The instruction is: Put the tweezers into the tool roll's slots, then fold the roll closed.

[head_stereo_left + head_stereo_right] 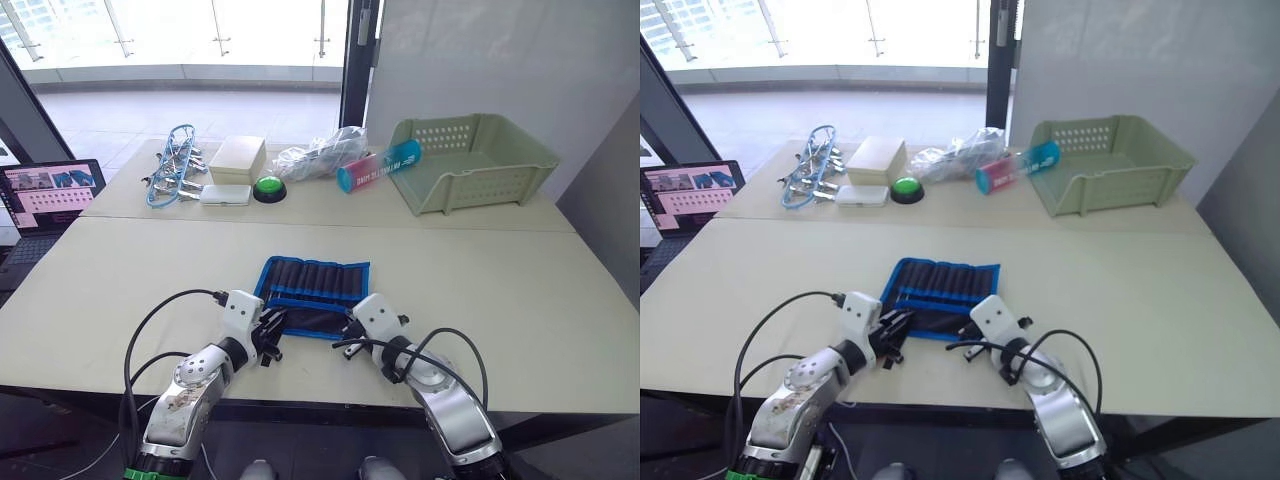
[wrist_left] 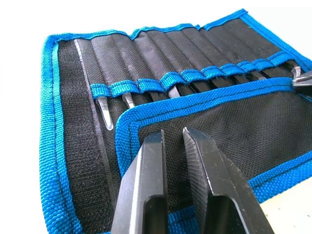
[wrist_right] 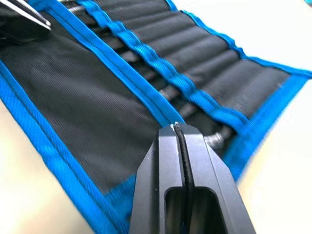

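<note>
- The flat black fabric tool roll with bright blue edging (image 1: 312,295) lies open on the beige table (image 1: 480,300), near the front edge, right between the two arms.
- The slim metal tweezers (image 2: 103,111) look to be seated already: pointed tips poke out below the blue band of the narrow black slots (image 2: 161,83). Two silvery tips are clear in the left wrist view, with darker ones further along. An honest count isn't possible there; they're mostly tucked in.
- So the loading part looks done and the folding step is up, as a guess from the layout. The lower flap lies below the slots, with tweezer ends still showing.
- The left gripper (image 2: 174,139) hovers over the near flap, fingers spread only a crack, nothing between them.
- The right gripper (image 3: 176,127) is pressed together at the flap's blue edge on its own side. Whether any fabric is pinched can't be told from here.
- Next move probably calls for catching one short end and rolling it across without the tweezers sliding out.
- Count of the rest: one green plastic basket (image 1: 470,160), one green push button (image 1: 269,186), one cream box (image 1: 238,158), one bundle of blue-and-silver clamps (image 1: 172,165), one laptop (image 1: 45,195).
</note>
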